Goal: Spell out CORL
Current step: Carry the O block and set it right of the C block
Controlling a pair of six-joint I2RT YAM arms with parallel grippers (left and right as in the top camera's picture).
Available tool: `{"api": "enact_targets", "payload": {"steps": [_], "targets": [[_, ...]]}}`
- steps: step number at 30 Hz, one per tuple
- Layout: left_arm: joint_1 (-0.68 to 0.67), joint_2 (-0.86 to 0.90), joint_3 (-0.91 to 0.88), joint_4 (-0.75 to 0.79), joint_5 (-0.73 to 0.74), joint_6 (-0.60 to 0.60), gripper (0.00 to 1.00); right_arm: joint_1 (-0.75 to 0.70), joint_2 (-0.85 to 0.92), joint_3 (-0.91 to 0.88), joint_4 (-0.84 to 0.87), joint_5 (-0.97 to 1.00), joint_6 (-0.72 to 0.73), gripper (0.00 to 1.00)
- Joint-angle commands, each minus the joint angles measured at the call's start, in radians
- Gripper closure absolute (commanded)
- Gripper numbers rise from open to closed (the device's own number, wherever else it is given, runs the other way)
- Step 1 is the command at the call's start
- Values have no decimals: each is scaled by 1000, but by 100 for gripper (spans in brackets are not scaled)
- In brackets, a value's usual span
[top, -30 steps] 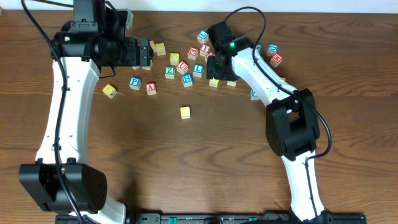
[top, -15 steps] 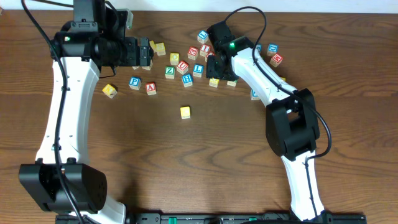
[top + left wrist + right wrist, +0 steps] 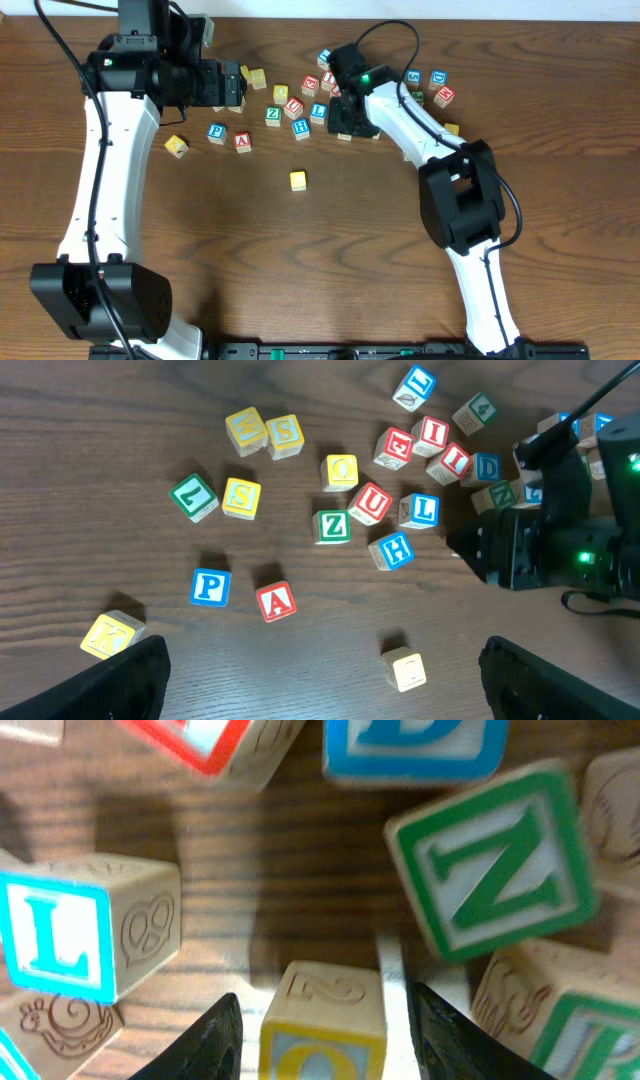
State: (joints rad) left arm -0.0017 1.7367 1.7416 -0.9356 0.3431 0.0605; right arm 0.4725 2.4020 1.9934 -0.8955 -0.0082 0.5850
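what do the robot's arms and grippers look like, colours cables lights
The left arm and right arm both have white links and bulky black joint housings. Thin black cables loop off each arm. A green light glows near the right wrist. The left gripper and right gripper are black, with matte fingers.

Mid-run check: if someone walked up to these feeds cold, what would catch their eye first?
First, the scatter of letter blocks along the far middle of the table, with the right gripper down among them, its open fingers straddling a yellow block. Next, one lone yellow block sitting apart from the rest, nearer the table's centre.
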Motion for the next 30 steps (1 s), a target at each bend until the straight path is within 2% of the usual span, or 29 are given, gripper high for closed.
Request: {"api": "enact_targets", "payload": {"steps": [1,3,11,16,20,23,25,30], "targets": [[2,6,27,-2,15,14,2,10,19,0,-11,1,32,53],[2,6,27,-2,15,14,3,11,23,0,-14,2,32,55],[2,6,27,-2,15,14,2,14,24,0,-14,2,32,74],[2,6,27,-2,15,14,2,11,24,2,-14,2,31,82],[2,6,27,-2,15,14,2,3,-7,8,-21,-18,7,81],[2,6,27,-2,15,14,2,3,-88,8,-48,-60,-64,81],[2,6,27,-2,15,14,2,10,-133,8,-82,-82,-116,81],[2,6,27,-2,15,14,2,69,-153,5,-239,-80,-138,81]]}}
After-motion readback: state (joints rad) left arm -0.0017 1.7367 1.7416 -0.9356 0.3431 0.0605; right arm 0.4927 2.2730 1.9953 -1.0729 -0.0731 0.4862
